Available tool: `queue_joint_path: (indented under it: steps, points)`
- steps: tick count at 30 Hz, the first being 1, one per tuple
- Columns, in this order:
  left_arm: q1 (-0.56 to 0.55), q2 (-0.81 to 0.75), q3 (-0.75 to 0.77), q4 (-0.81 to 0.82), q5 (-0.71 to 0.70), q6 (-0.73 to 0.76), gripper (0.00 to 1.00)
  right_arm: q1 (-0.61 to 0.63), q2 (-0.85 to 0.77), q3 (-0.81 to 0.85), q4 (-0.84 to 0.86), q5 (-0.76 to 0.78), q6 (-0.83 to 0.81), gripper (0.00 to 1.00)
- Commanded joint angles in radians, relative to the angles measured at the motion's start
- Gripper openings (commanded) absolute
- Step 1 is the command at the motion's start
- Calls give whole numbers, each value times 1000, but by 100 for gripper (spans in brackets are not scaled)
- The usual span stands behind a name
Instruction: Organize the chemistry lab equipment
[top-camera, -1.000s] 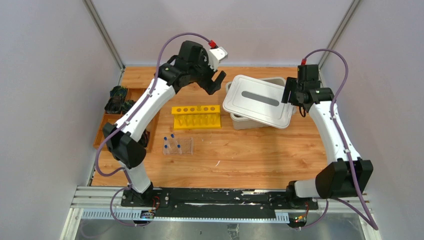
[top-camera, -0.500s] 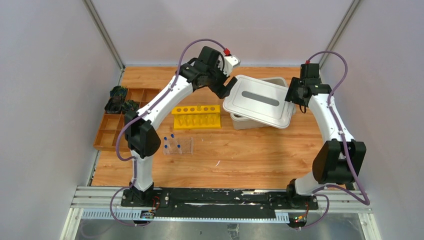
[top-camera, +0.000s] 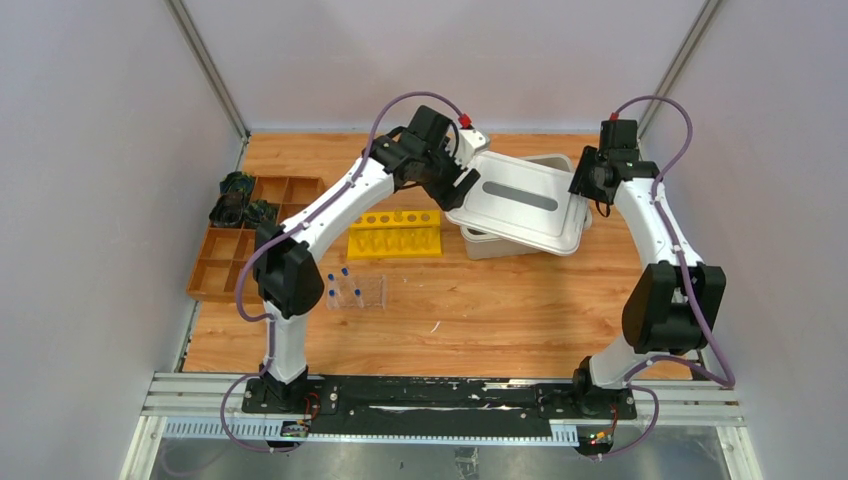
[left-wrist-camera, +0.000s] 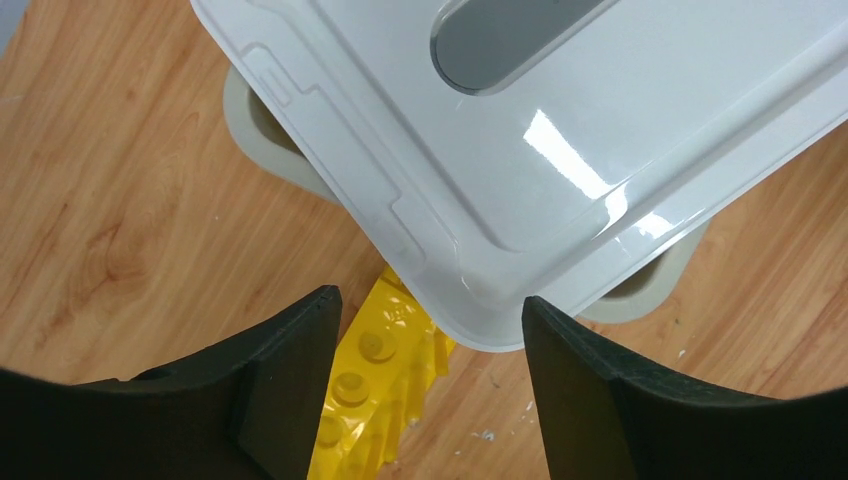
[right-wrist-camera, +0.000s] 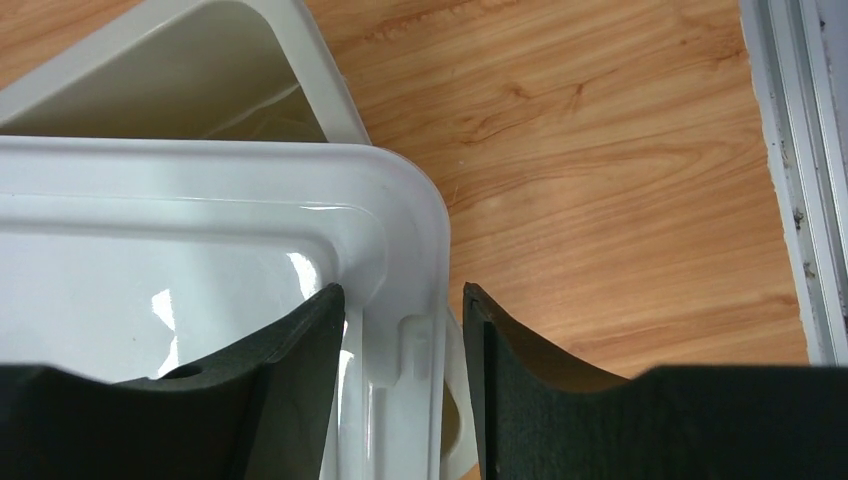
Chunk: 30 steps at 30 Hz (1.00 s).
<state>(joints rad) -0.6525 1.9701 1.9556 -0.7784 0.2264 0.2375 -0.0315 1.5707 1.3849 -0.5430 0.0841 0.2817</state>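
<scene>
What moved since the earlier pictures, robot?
The left gripper swung right to the white lid's left corner, jaws open. The right gripper slid its narrowing jaws around the lid's right rim. The lid, yellow rack and tubes stayed put.

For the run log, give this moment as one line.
left gripper open at lid corner; right gripper open astride lid rim; lid askew on bin
</scene>
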Motion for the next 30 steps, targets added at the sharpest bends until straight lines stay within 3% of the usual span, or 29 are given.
queue_joint_path:
  steps: [1,16,30]
  points:
    - [-7,29,32,-12,-34,11,70,-18,47,34,-22,-32,4,50]
    - [-9,84,114,-15,-91,14,68,-18,104,126,-21,-48,-79,46]
    - [-23,38,15,-14,-81,46,68,-18,200,220,-20,-61,-119,44]
